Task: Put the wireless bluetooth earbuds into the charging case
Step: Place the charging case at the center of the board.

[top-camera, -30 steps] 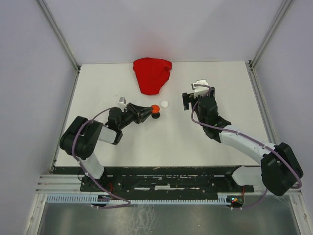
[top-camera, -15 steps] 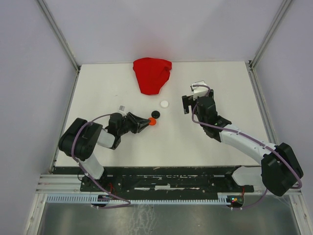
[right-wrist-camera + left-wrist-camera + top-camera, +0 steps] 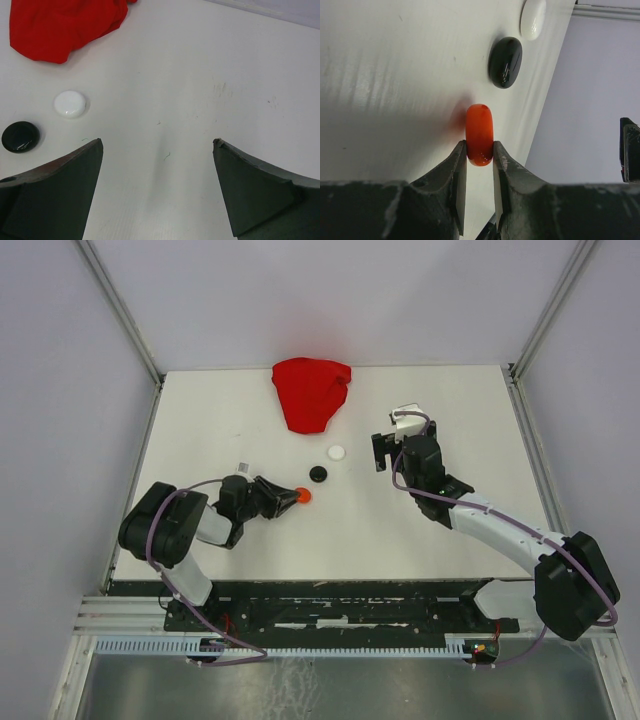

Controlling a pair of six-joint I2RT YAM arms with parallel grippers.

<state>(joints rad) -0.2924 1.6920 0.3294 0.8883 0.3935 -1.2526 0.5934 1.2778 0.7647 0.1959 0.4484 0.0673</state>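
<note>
Left wrist view: the left gripper (image 3: 479, 152) pinches a red case (image 3: 479, 135) on its edge, jaws narrowed onto the two broad faces and catching only the near end of the disc; most of the shell stands out beyond the tips, close over the white table (image 3: 450, 410).

From above, that case sits left of centre, just beside a black case (image 3: 319, 473), with a white case (image 3: 337, 452) a little farther back; a red cloth (image 3: 311, 392) lies crumpled near the far edge. The right gripper (image 3: 156, 145) hangs over bare table on the right side, jaws spread wide and holding nothing.

No earbuds show in any view; whether they lie inside the cases or under the cloth cannot be told.

By the look of it, the red case is a hard, glossy, rounded shell, likely light and stiff; it should take a firm squeeze without harm, but its smooth curve looks slippery, and so shallow a hold could let it pop out or swivel between the jaws; a deeper bite across the flat faces, nearer the middle, would seem safer. No lid seam can be made out from here. The earbuds, being tiny and probably just as slick, would likely need a gentle pinch along the stem rather than on the rounded head.
</note>
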